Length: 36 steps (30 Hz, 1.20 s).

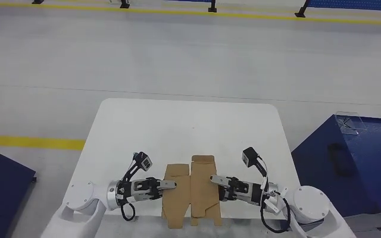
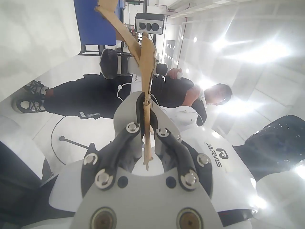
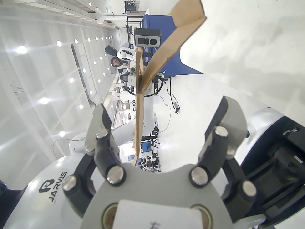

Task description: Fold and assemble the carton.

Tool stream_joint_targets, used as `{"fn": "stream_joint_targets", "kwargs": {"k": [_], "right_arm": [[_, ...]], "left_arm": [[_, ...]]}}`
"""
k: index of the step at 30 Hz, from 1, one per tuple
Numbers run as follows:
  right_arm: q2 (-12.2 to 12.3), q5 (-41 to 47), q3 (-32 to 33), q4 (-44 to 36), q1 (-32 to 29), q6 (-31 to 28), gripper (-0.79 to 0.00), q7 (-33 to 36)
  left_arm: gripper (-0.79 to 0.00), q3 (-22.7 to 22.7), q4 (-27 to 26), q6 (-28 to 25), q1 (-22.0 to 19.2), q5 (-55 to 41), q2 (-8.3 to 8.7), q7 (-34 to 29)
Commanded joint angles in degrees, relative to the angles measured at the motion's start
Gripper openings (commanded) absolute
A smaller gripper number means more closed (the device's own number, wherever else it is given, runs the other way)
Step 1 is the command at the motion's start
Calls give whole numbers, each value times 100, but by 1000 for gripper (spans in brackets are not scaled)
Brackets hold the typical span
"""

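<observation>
The carton is a flat brown cardboard blank with flaps, held over the front of the white table between both arms. My left gripper is at its left edge. In the left wrist view that gripper is shut on the cardboard, which bends into a shallow V farther out. My right gripper is at the carton's right side. In the right wrist view it is open; the carton's edge stands between its fingers, close to one finger and well apart from the other.
A blue cabinet stands off the table's right side with a clear stand on it. Another blue block sits at the lower left. The far half of the table is bare white surface.
</observation>
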Motion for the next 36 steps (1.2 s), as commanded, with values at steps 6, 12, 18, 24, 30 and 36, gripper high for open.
{"fn": "stream_joint_targets", "kwargs": {"k": [6, 12, 18, 24, 30, 36], "right_arm": [[-74, 1305, 192, 378, -28, 252, 0, -551], [-54, 1386, 433, 677, -30, 173, 0, -485], [-40, 1011, 276, 453, -146, -227, -477, -213], [-34, 1114, 163, 267, -169, -266, -505, 118], [-28, 970, 133, 208, -108, -266, -785, 34], [-33, 853, 156, 244, 47, -323, -785, -231]], "left_arm": [[-785, -84, -298, -609, 155, 464, 43, -6], [-785, -282, -713, -1740, 553, 585, 102, -323], [-785, -282, -1052, -2416, 768, 787, 140, -473], [-785, -152, -1199, -2529, 902, 1214, 155, -117], [-785, -42, -1178, -2469, 848, 1319, 177, -21], [0, -41, -1156, -2306, 796, 1464, 216, 10]]}}
